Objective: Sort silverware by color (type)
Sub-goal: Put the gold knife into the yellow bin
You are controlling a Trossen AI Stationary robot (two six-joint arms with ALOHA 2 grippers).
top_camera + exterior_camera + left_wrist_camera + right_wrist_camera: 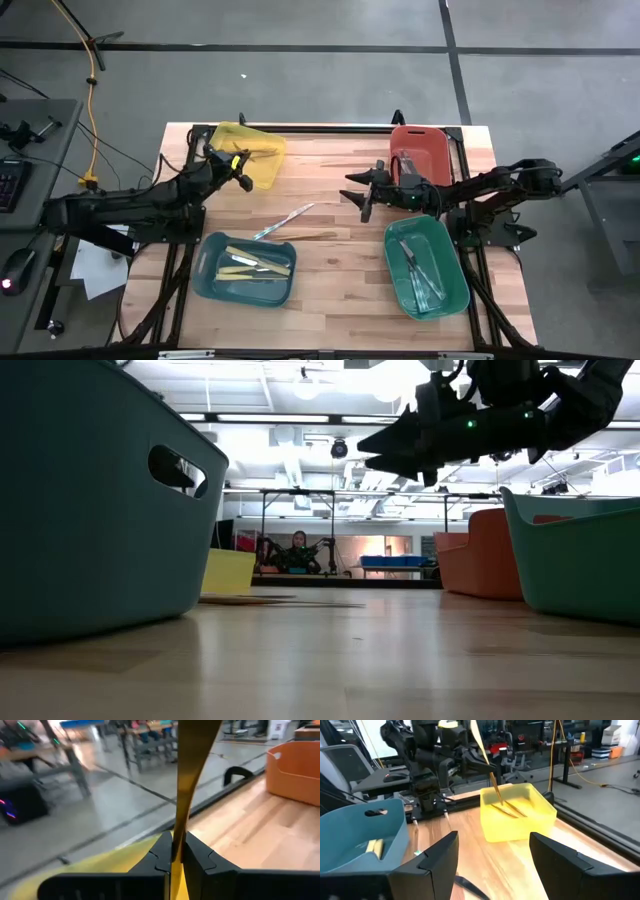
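Nearest us on the wooden surface [340, 290] we count two of the four bins. The blue bin [246, 268] at near left holds cream-yellow utensils [255, 264], three or four; they overlap, so we cannot fix the number. The green bin [427, 265] at near right holds teal-tinted and silver-grey utensils [418, 268], perhaps three, hard to separate against the green floor.

Between the bins, loose on the bare wood, lie two pieces: a silver-grey utensil [284, 222] set aslant and a gold-tan utensil [312, 236] just beside it.

Farther back, the right gripper [360, 194] hangs above the middle of the surface with its fingers spread and holding nothing. In the low view it is cut off by the top edge.

At the far edge stand the yellow bin [250, 152] on the left and the red bin [420, 155] on the right, the latter partly hidden by the right arm. The left gripper [242, 170] hovers at the yellow bin, pressed together on one gold-tan piece [186, 790] that stands upright. Two more gold-tan pieces [506, 809] lie inside that bin.
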